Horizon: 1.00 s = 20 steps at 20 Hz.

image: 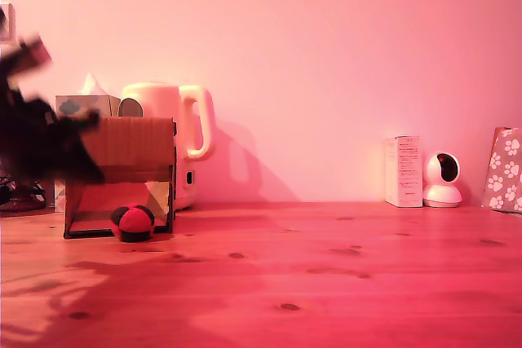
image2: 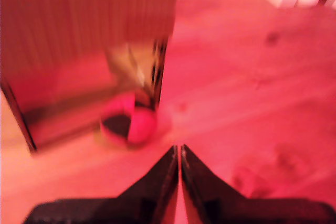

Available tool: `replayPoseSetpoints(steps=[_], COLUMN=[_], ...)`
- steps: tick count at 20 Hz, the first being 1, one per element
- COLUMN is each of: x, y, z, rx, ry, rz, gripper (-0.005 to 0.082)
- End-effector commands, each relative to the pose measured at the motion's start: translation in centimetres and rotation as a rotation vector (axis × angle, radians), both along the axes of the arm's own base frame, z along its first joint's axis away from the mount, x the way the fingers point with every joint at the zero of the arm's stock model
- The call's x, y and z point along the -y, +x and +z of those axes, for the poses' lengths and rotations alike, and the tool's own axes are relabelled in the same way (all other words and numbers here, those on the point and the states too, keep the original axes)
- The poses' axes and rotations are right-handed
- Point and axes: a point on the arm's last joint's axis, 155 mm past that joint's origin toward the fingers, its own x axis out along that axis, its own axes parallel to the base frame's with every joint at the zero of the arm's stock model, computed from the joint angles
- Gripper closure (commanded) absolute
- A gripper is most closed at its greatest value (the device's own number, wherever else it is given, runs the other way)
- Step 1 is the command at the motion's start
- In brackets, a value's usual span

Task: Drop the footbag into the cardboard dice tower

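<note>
The red and black footbag (image: 134, 222) lies on the wooden table at the mouth of the cardboard dice tower (image: 130, 146), by the front opening's corner on the exterior view's right. The wrist view shows the footbag (image2: 128, 124) below the tower's front band (image2: 89, 14), a little beyond my fingertips. My gripper (image2: 178, 150) is shut, its two dark fingers pressed together with nothing between them. In the exterior view the arm (image: 37, 136) is a dark blur at the left edge, overlapping the tower's left side.
A cream kettle (image: 175, 124) and a patterned tissue box (image: 81, 105) stand behind the tower. At the exterior view's right are a white carton (image: 404, 170), a small white camera (image: 443, 180) and a paw-print bag (image: 504, 169). The wooden table (image: 326, 275) stretches between.
</note>
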Motion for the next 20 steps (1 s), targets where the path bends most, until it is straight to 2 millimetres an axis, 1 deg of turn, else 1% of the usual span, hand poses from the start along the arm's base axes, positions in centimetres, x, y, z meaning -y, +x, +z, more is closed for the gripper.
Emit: replayPoseSetpoints(steps=[1, 5, 6, 7, 8, 9, 10, 11, 16, 18, 20], x=[0.2, 0.4, 0.4, 0.4, 0.5, 0.4, 0.3, 0.2, -0.4, -0.3, -0.2], y=[0.1, 0.9, 1.1, 1.2, 1.4, 1.6, 1.9, 2.3, 4.1, 4.9, 5.6], z=[-0.9, -2.6, -2.8, -2.9, -2.8, -2.4, -2.1, -1.7, -0.2, -0.1, -0.6], rx=[0.002, 0.005, 0.007, 0.011, 0.022, 0.039, 0.053, 0.070, 0.123, 0.133, 0.125], ry=[-0.003, -0.004, -0.004, -0.006, -0.009, -0.010, -0.005, -0.003, 0.015, 0.024, 0.026], rz=[-0.002, -0.002, -0.002, -0.002, -0.001, 0.001, 0.010, 0.019, 0.064, 0.064, 0.063], gripper=[0.0793, 0.0790, 0.0730, 0.0578, 0.0343, 0.0087, -0.0034, 0.0015, 0.0014, 0.0014, 0.0014])
